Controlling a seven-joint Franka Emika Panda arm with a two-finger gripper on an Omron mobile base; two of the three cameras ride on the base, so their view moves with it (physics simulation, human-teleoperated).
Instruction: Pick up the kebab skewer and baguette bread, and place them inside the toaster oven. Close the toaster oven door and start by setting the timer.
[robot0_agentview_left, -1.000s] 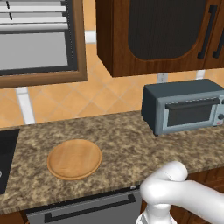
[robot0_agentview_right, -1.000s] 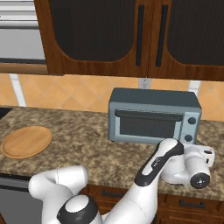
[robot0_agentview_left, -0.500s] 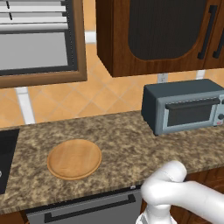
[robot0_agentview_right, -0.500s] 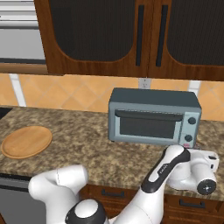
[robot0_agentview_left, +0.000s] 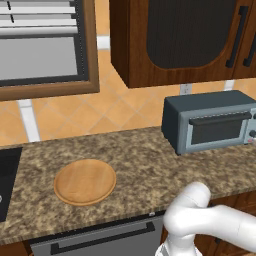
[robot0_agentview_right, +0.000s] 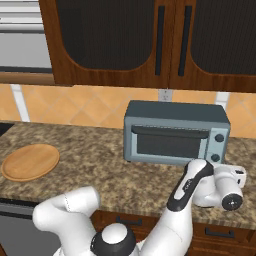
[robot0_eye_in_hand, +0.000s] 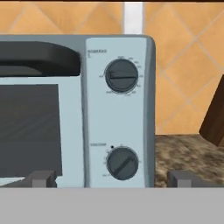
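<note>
The grey-blue toaster oven stands on the counter against the tiled wall. Its door is shut, the dark handle bar along its top. My gripper hovers open and empty just in front of the control strip at the oven's right end. Its fingertips straddle the lower knob, and the upper knob sits above it. The kebab skewer and the baguette bread are out of view.
A round wooden plate lies bare on the granite counter, left of the oven. Dark wood cabinets hang above. A wall outlet sits behind the oven. A dark stovetop edge shows at the far left.
My hand has shifted slightly in front of the oven's right end, with its jaws still open. The oven and the plate have not moved.
</note>
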